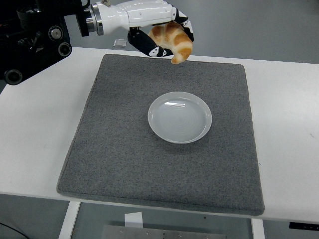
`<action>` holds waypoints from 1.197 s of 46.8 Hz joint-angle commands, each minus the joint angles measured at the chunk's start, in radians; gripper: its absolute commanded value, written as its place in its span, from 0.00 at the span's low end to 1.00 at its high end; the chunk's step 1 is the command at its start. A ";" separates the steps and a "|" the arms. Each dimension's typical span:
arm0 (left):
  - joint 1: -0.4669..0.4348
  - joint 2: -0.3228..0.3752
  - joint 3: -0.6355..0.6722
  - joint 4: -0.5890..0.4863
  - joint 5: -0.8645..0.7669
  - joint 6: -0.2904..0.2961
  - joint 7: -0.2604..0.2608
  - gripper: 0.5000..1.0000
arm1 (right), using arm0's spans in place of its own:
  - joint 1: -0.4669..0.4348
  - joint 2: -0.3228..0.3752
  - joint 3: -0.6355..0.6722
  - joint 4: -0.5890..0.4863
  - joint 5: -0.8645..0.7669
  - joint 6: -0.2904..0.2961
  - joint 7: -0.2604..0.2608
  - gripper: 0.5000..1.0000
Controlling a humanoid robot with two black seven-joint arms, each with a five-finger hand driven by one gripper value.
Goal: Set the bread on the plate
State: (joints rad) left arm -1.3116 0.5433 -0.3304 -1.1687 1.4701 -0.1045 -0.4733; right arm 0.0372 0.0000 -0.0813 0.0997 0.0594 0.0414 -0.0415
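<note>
A golden-brown croissant [173, 41] hangs in the air, held in my left hand [158, 36], whose white and black fingers are curled around it. The hand is above the far edge of the grey mat, up and to the left of the plate. The white round plate [180, 117] sits empty near the mat's middle. My right hand does not show.
A grey felt mat [124, 154] covers most of the white table [35, 129]. A small light tag [119, 43] lies on the floor beyond the table's far edge. My black left arm [35, 40] fills the top left corner.
</note>
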 commanded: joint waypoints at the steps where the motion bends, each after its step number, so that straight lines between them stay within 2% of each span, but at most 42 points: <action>1: 0.002 -0.016 0.017 0.010 0.003 0.002 0.002 0.00 | 0.001 0.000 0.000 0.000 0.000 0.000 0.000 0.90; 10: 0.014 -0.060 0.053 0.057 0.047 0.019 0.004 0.00 | 0.001 0.000 0.000 0.000 0.000 0.000 0.000 0.90; 17: 0.035 -0.068 0.054 0.058 0.059 0.023 0.004 0.00 | 0.001 0.000 0.000 0.000 0.000 0.000 0.000 0.90; 27: 0.101 -0.132 0.053 0.113 0.165 0.034 0.004 0.00 | 0.001 0.000 0.000 0.000 0.000 0.000 0.000 0.90; 33: 0.141 -0.163 0.054 0.135 0.168 0.066 0.004 0.00 | 0.001 0.000 0.000 0.000 0.000 0.000 0.000 0.90; 46: 0.206 -0.230 0.054 0.207 0.228 0.074 0.004 0.00 | 0.001 0.000 0.000 0.000 0.000 0.000 0.000 0.90; 56: 0.244 -0.276 0.056 0.270 0.248 0.105 0.004 0.00 | 0.001 0.000 0.000 0.000 0.000 0.000 0.000 0.90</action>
State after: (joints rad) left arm -1.0771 0.2836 -0.2757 -0.9245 1.7146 -0.0062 -0.4694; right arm 0.0381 0.0000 -0.0810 0.0997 0.0599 0.0414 -0.0415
